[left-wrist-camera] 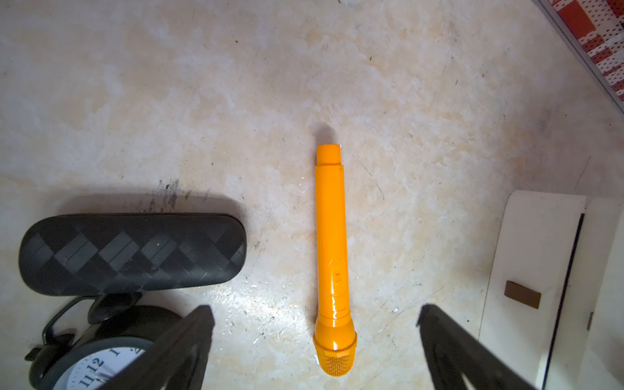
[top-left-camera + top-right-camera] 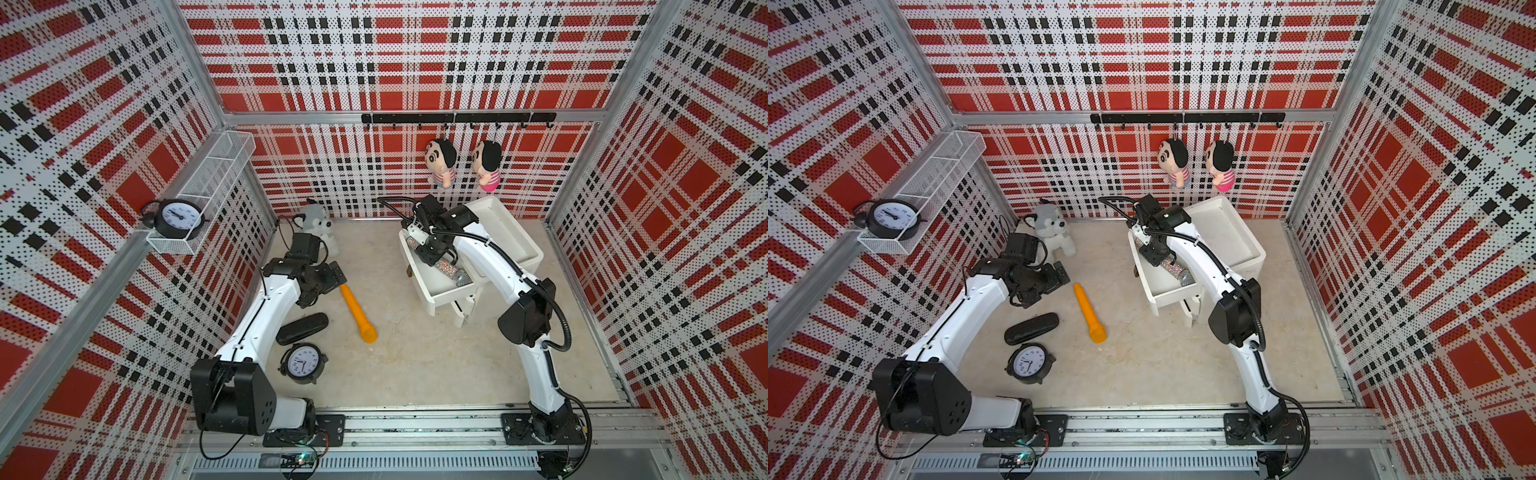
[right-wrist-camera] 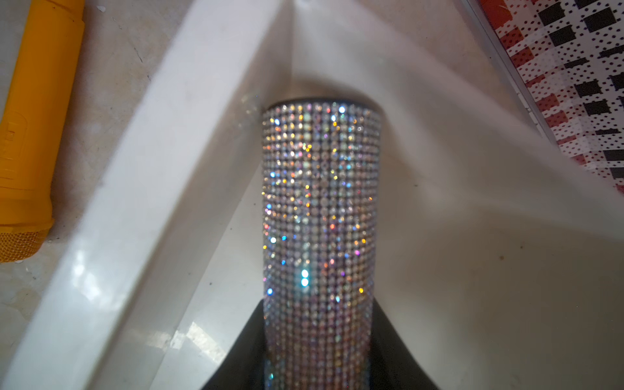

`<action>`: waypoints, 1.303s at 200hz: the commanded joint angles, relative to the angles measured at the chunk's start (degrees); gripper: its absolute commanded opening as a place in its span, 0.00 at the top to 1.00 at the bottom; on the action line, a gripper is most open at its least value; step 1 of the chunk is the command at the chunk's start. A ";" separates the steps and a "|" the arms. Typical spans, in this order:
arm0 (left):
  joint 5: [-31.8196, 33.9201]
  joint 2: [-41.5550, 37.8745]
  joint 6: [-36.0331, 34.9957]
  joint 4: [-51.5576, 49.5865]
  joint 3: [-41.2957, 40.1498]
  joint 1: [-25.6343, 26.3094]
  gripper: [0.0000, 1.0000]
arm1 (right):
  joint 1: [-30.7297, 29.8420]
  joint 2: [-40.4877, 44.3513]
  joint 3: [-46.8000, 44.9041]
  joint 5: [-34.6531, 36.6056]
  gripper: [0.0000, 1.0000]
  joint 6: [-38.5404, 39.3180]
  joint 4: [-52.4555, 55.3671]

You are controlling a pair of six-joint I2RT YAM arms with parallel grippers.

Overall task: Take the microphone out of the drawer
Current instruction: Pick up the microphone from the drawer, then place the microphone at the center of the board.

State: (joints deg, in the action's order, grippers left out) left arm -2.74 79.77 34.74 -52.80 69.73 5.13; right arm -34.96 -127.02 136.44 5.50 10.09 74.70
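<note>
Glitter microphone (image 2: 448, 269) lay inside the pulled-out white drawer (image 2: 449, 296). Its long axis ran at an angle to the drawer front, slanting across both top views. In the right wrist view its flat butt end pointed toward the drawer's far corner. The opposite end looked like grey mesh, not certain.

Right gripper (image 3: 317, 304) was closed against the barrel on both sides. In the top views the gripper and arm hid the barrel's middle, and the wrist frame cut off its lower part.

Left gripper (image 1: 315, 309) stood spread wide and held nothing, its fingers (image 1: 189, 341) blurred. It hung above an orange microphone (image 1: 331, 243) lying flat, mesh head toward the front rail (image 2: 415, 424).

Floor (image 2: 415, 365) pale, mottled, scuffed. Walls (image 2: 374, 62) perforated red-black-white plaid on aluminium frame.
</note>
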 commanded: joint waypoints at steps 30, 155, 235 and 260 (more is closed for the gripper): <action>0.79 -0.84 -0.29 2.52 0.61 -0.58 0.02 | 3.23 6.28 -0.14 -9.38 0.80 -4.67 -7.35; 2.17 2.60 -5.34 6.43 -0.40 -5.89 0.02 | 2.34 11.88 1.84 -23.29 0.83 -9.84 -19.89; 0.61 3.79 -6.44 7.81 0.41 -8.99 0.02 | -5.44 10.34 3.07 -29.50 0.89 -22.57 -27.55; -0.39 3.79 -6.52 7.27 0.29 -8.97 0.02 | -7.28 8.43 0.82 -25.58 0.89 -26.33 -28.42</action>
State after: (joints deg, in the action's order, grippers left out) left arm -1.56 83.22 29.12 -46.17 69.73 -3.55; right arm -40.62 -117.58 137.29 -22.26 -10.92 50.04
